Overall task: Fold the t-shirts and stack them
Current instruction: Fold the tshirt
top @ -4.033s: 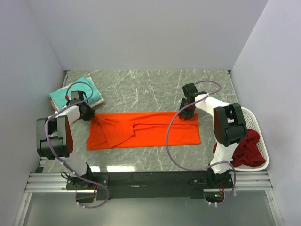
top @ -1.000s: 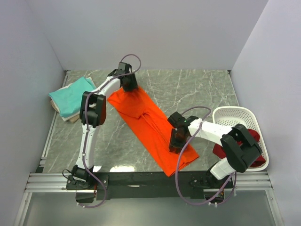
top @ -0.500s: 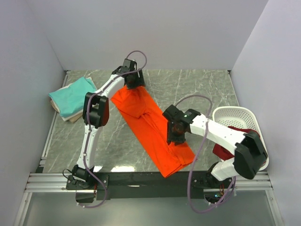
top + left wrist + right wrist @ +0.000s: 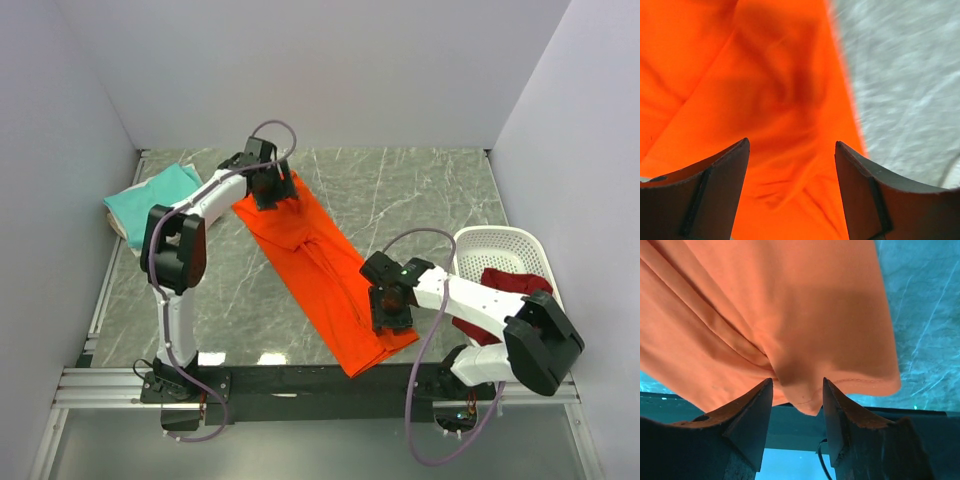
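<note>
The bright orange t-shirt (image 4: 315,260), folded into a long strip, lies slantwise on the marble from far left to near right. My left gripper (image 4: 272,188) hovers open over its far end, orange cloth (image 4: 765,100) below the spread fingers (image 4: 715,190). Open too, my right gripper (image 4: 390,308) is at the near end, where a loose hem corner (image 4: 805,395) pokes between its fingertips (image 4: 762,390) with gaps on both sides. A folded teal t-shirt (image 4: 150,205) rests at the far left. A dark red t-shirt sits in the basket.
The white perforated basket (image 4: 500,235) stands at the right, beside the right arm. The shirt's near end reaches the table's front edge, and the dark frame rail (image 4: 865,425) shows just past it. Grey walls close in the back and both sides.
Both grippers have opened and let go of the orange shirt's ends. The right gripper has drawn back toward the near edge; the shirt now lies flat on the table.
</note>
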Robot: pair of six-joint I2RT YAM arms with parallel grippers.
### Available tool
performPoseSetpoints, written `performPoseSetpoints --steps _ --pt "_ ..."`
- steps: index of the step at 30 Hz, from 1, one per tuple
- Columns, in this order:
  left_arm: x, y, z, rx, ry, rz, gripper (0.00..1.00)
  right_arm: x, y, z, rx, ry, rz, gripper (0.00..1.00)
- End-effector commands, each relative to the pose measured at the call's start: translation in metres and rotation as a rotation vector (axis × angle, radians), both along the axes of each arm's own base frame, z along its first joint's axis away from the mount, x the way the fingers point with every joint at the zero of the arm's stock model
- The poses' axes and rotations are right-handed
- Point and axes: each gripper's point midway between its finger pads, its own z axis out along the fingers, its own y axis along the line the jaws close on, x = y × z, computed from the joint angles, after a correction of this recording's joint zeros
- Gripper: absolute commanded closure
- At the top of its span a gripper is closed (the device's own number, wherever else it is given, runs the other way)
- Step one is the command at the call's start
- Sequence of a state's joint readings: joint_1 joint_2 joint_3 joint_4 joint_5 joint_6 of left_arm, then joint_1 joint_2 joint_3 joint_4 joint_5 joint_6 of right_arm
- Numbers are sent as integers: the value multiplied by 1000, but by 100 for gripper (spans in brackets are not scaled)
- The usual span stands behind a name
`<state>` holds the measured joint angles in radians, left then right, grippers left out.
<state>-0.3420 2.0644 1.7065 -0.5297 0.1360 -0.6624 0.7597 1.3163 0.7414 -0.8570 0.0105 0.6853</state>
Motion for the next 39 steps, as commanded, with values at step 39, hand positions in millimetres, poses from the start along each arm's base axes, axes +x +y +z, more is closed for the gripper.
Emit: performPoseSetpoints --steps 39 --pt "54 -14 -115 123 8 -188 23 -20 113 -8 187 74 180 87"
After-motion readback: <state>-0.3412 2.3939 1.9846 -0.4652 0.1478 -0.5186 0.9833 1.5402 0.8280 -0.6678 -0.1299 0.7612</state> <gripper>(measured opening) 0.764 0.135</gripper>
